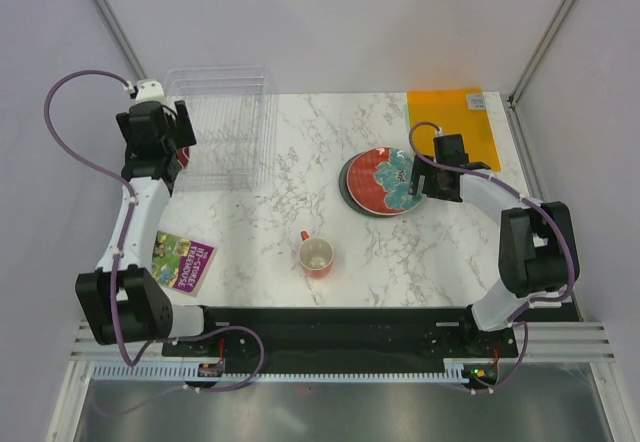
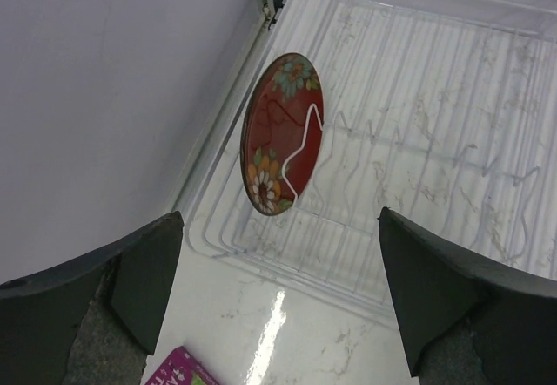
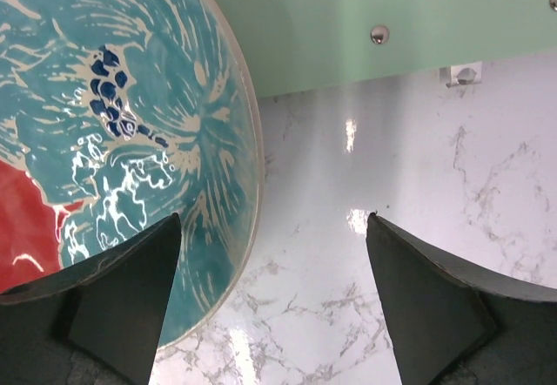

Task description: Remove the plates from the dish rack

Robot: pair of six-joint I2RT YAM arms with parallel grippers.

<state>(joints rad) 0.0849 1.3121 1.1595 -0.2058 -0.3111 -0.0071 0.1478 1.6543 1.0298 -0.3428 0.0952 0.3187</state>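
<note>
Left gripper (image 2: 278, 285): you see jaws spread, empty, above the red floral plate (image 2: 280, 132) standing in the dish rack (image 2: 452, 97).
Right gripper (image 3: 271, 302): jaws spread, at the rim of the stacked plates (image 1: 372, 188).

White marble-patterned tabletop (image 1: 270, 232), grey veining, glossy; bright light reflections (image 3: 351, 132) on surface. Plain pale walls (image 1: 330, 22) at back and both sides. Slanting metal posts (image 1: 108, 17) at back corners. Ribbed metal rails (image 1: 590, 340) along near edge.

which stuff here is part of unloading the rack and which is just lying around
Job: dish rack; red floral plate standing in it; unloaded plate stack.
Lying about: red mug; orange sheet; purple booklet.
</note>
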